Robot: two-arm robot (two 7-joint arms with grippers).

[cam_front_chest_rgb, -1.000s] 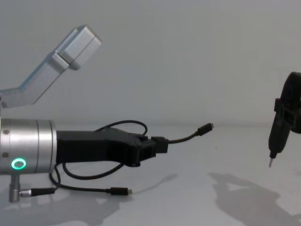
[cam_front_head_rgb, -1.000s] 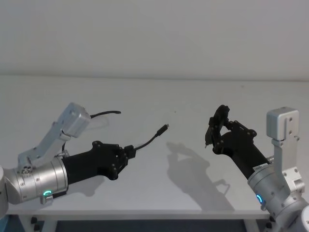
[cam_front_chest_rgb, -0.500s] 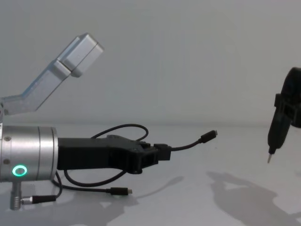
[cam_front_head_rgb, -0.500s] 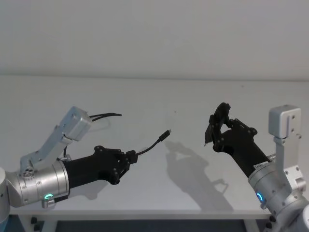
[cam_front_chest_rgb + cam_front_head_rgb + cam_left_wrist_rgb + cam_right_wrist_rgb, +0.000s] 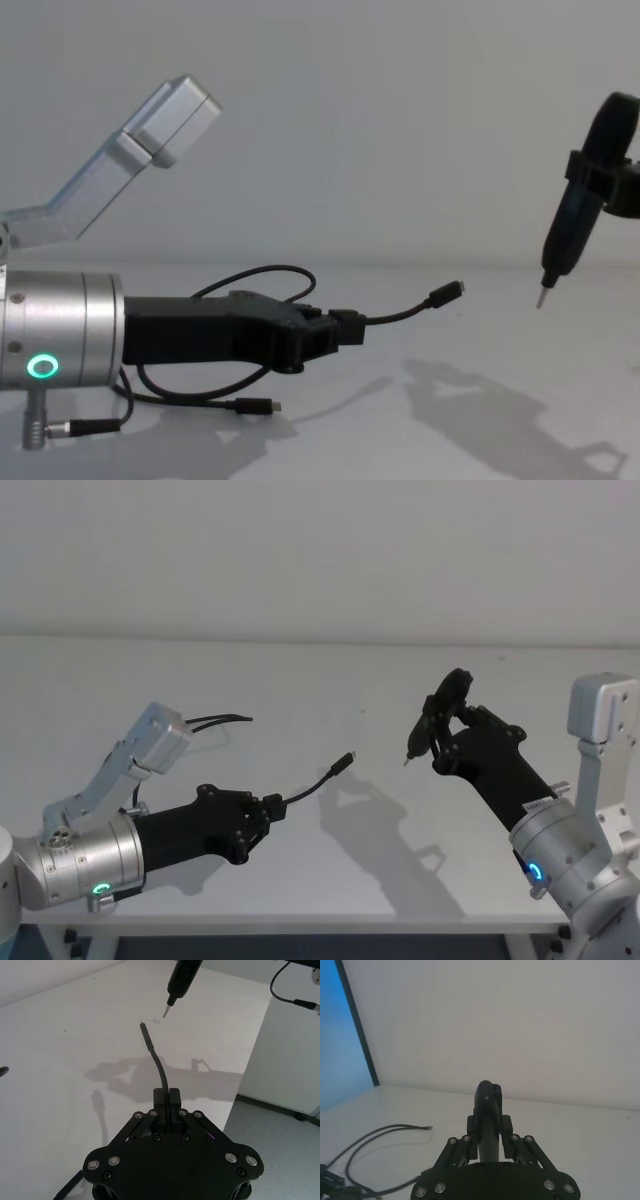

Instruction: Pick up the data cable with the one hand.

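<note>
The black two-finger left gripper (image 5: 271,806) pinches the long thin black data cable (image 5: 318,780), holding its plug end up over the white table (image 5: 330,675). The black right gripper (image 5: 446,740) pinches a black pointed pen-like tool (image 5: 432,712).

The head view looks down on the white table (image 5: 300,680) from above; the chest view looks level across it, side-on. Wrist views sit close behind the left gripper (image 5: 167,1095) and right gripper (image 5: 489,1125), facing outward along them. Head, chest and left wrist views share the raised plug of the data cable (image 5: 318,780) and the pen-like tool (image 5: 425,730).
</note>
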